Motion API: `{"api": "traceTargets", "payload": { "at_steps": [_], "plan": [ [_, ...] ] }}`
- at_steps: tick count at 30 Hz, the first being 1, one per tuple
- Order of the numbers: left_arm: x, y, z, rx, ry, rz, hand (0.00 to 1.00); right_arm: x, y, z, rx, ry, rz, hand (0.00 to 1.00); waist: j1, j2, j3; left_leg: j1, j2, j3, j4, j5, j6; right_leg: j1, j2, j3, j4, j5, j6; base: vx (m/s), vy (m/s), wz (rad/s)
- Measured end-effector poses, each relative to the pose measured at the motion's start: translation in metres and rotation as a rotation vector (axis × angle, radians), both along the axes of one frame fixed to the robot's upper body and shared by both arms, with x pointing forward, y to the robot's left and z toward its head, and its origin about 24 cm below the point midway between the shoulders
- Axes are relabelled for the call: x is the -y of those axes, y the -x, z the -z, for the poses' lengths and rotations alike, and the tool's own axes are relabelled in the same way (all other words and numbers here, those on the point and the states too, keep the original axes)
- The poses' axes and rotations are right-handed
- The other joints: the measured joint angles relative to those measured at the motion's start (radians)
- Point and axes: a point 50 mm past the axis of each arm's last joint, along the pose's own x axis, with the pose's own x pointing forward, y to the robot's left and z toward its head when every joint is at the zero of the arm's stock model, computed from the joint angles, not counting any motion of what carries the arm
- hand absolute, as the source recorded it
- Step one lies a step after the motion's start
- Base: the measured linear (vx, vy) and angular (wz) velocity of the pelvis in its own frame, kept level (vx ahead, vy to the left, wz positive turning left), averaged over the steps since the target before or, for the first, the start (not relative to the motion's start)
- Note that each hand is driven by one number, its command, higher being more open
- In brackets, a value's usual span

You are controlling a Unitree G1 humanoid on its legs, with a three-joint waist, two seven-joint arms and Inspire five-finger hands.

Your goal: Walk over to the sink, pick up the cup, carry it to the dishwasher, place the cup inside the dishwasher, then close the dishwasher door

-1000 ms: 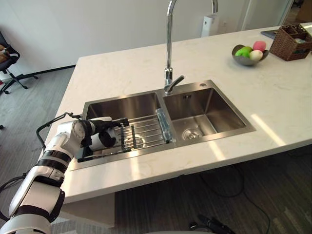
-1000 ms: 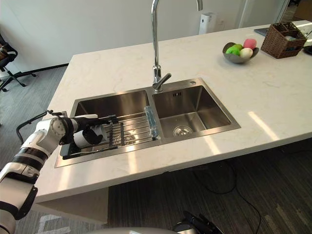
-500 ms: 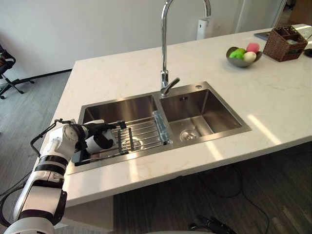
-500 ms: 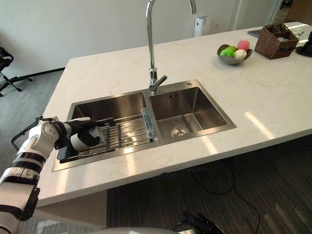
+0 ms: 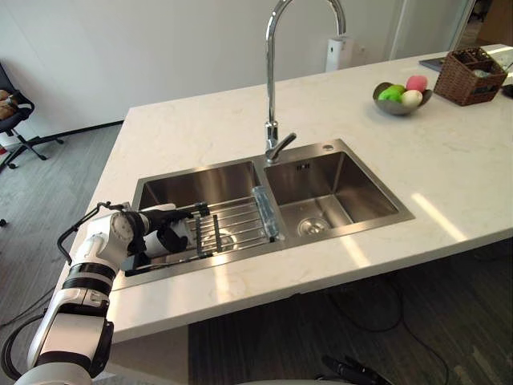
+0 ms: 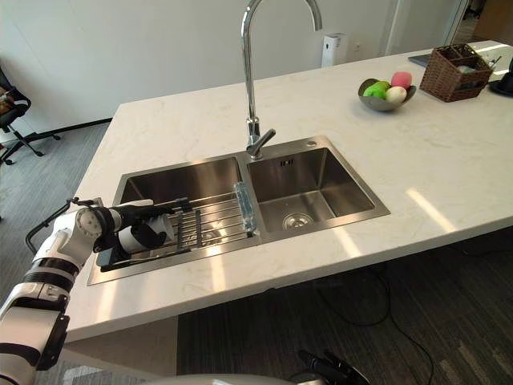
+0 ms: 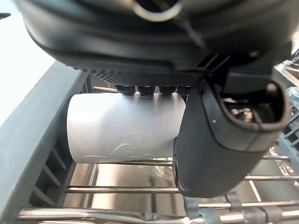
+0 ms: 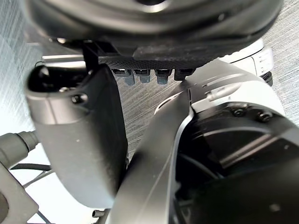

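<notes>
Left hand (image 7: 140,37) is down in the left basin (image 5: 200,175) of the sink (image 5: 353,227), at the basin's left end. The cup (image 7: 121,126) hasn't been lifted: it lies on its side on the wire rack (image 5: 240,218) that spans the near half of that basin, open end towards the taps side.

Grip state: fingers (image 7: 142,88) run roughly straight over the top of the cup, and past their bases they're hidden behind it. The thumb (image 7: 215,140) sits on the near side, next to the cup's open end. So the cup is bracketed between thumb and fingers, but nothing is curled round it. Can't tell whether the thumb actually touches.

Right hand (image 8: 79,154) shows in its own wrist view, hanging low over grey floor. Can't tell its state.

Rest of the scene:
- Right basin (image 5: 337,180) has just the drain in it.
- Tall chrome tap (image 5: 271,80) stands behind the divider between the basins.
- On the white bench (image 5: 200,120), far right and well apart from the sink, are a grey bowl (image 5: 401,108) of fruit and a wicker basket (image 5: 473,76) just beyond it.
- An office chair (image 5: 12,112) is on the floor, far left.
</notes>
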Motion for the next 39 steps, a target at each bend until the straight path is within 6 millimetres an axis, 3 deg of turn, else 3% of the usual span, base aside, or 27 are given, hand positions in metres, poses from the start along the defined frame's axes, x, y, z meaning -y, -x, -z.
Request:
{"api": "traceTargets", "payload": {
  "at_steps": [3,4,11,27,32,39],
  "plan": [
    [0.005,0.002,0.003,-0.004,-0.05,0.03,1.0,0.0,-0.001,0.0,-0.001,-0.001,-0.013,1.0,0.002,-0.001,-0.001,0.001,0.0,0.0,0.0,-0.003,-0.004,0.001,0.0,0.0,0.0,-0.001,0.001,-0.03,-0.023,0.0],
    [0.008,0.002,0.004,-0.002,-0.073,0.042,0.0,0.0,0.0,0.0,-0.003,-0.002,-0.015,1.0,0.004,-0.001,-0.001,0.001,0.001,0.0,0.0,-0.004,-0.005,0.001,0.0,0.0,0.0,-0.002,0.003,-0.03,-0.025,-0.01],
    [0.021,0.002,0.009,0.024,-0.248,0.063,0.0,-0.001,-0.005,0.0,-0.005,-0.01,-0.045,1.0,0.002,-0.005,-0.003,-0.002,0.004,0.008,0.0,-0.006,-0.008,-0.006,0.001,0.011,0.001,-0.002,0.004,-0.02,-0.016,-0.05],
    [0.042,0.009,0.011,0.056,-0.361,0.163,0.0,-0.001,-0.006,0.002,-0.018,-0.017,-0.042,1.0,0.0,-0.008,-0.005,-0.007,0.004,-0.01,0.0,-0.01,-0.014,0.0,0.004,-0.01,0.0,-0.012,0.002,0.0,0.0,0.02],
    [0.039,0.017,0.019,0.158,-0.265,0.138,0.0,-0.001,-0.005,0.002,-0.02,-0.017,-0.037,1.0,0.001,-0.009,-0.005,-0.008,0.004,-0.029,0.0,-0.011,-0.013,0.011,0.001,-0.029,-0.001,-0.018,0.002,-0.03,-0.033,0.12],
    [0.033,0.033,0.018,0.497,0.067,0.005,0.0,-0.002,-0.001,0.003,-0.026,-0.019,-0.025,1.0,0.024,-0.023,0.002,-0.018,0.003,-0.053,0.001,-0.011,-0.012,0.016,-0.001,-0.053,-0.001,-0.026,0.002,-0.01,-0.03,0.11]
  ]
}}
